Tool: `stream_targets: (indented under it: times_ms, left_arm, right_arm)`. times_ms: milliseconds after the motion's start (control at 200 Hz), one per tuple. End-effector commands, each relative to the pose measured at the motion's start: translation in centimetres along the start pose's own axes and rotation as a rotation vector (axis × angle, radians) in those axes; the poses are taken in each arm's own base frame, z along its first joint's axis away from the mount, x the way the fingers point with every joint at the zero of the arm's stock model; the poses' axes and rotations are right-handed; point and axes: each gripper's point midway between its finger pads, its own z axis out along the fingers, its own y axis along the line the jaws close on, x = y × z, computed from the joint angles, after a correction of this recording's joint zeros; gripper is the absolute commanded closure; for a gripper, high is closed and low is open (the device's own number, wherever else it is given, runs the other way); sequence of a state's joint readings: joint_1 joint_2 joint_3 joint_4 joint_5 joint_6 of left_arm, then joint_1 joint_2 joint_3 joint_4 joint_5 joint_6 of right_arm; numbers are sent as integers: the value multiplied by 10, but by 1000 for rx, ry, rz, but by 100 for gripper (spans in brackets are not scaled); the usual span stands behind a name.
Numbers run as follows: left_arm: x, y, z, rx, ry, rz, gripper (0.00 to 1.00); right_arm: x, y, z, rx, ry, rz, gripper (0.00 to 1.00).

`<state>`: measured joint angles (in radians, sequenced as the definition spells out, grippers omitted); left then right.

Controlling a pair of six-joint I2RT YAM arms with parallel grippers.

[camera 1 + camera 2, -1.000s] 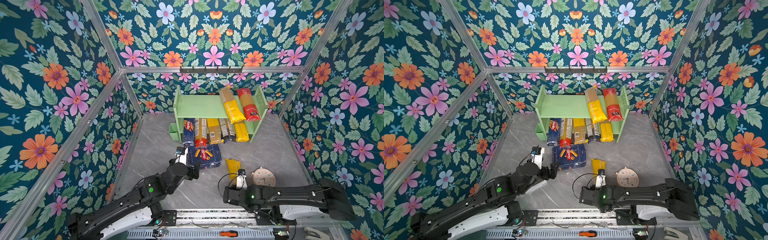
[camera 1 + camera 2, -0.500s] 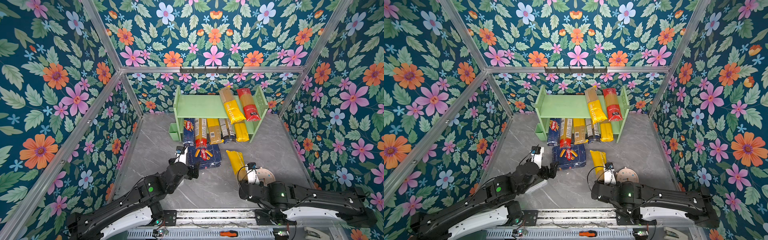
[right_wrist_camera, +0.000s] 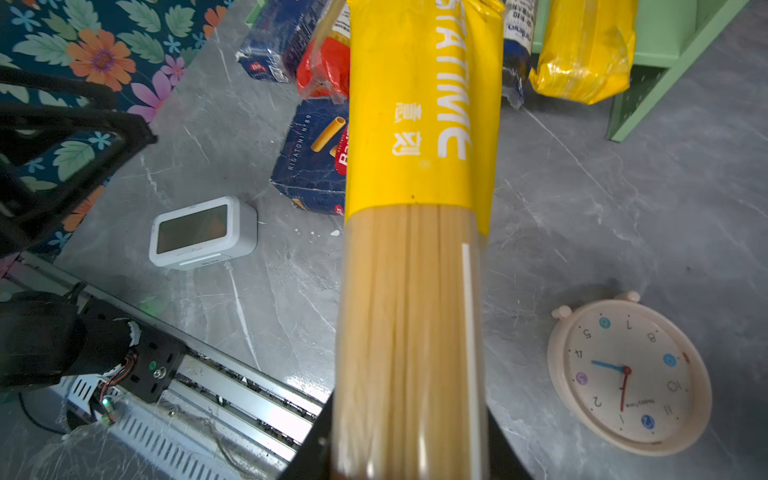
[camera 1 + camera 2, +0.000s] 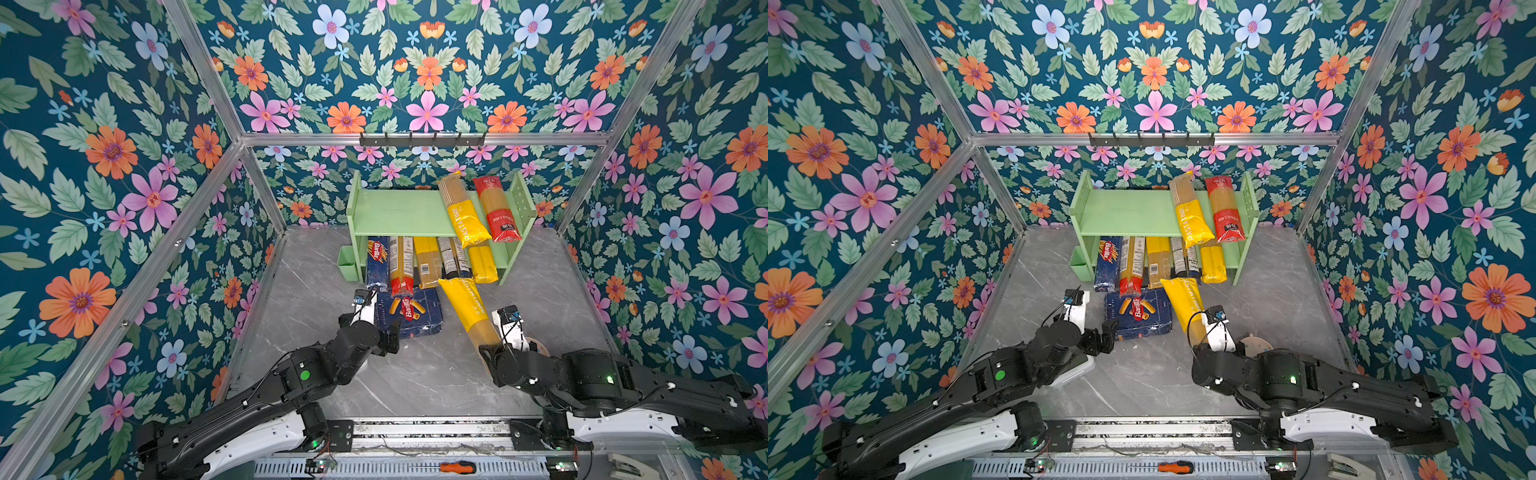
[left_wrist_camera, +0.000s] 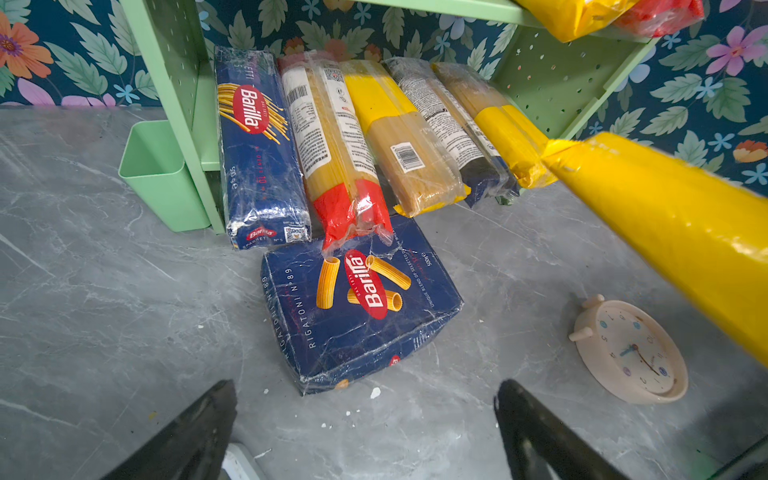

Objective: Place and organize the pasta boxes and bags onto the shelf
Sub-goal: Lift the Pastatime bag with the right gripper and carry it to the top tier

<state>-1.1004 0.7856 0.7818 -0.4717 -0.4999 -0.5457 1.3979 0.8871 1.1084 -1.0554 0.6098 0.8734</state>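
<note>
The pale green shelf [image 4: 399, 216] stands at the back wall. Its top tier carries a yellow bag [image 4: 463, 212] and a red bag [image 4: 496, 212]. On the lower tier lie a long Barilla spaghetti box [image 5: 257, 149] and several bags. A wide Barilla rigatoni box [image 5: 357, 303] lies on the floor in front. My right gripper [image 3: 409, 457] is shut on the clear end of a yellow PASTATIME bag [image 4: 469, 307], which slants up toward the lower tier. My left gripper [image 5: 365, 415] hangs open and empty just short of the rigatoni box's near edge.
A cream analog clock [image 3: 627, 374] lies on the floor to the right of the held bag. A white digital clock [image 3: 203, 230] sits under the left arm. A green cup [image 4: 348, 262] hangs on the shelf's left side. A black hook rail [image 4: 422, 139] is on the back wall.
My right gripper has lifted the yellow bag; the bag's far end now reaches the lower tier's front. The left arm has not moved.
</note>
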Motion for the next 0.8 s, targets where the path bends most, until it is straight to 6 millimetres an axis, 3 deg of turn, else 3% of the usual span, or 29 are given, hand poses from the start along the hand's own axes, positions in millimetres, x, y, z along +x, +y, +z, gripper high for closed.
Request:
stream_targets:
  times_ms: [0, 290, 495, 625, 795]
  left_arm:
    - [-4, 1, 1, -17, -13, 5, 0]
    - [-2, -6, 9, 0, -20, 19, 0]
    - [1, -8, 12, 7, -14, 37, 0]
    - [1, -11, 14, 12, -5, 57, 0]
    - [-10, -11, 10, 11, -32, 86, 0]
  right_arm:
    - [-30, -2, -13, 14, -118, -50, 84]
    - [-77, 0, -41, 33, -252, -119, 83]
    - [-122, 18, -54, 18, -362, -149, 82]
    - [-149, 19, -45, 34, -369, -135, 82]
    - [-182, 12, -15, 71, -332, -106, 82]
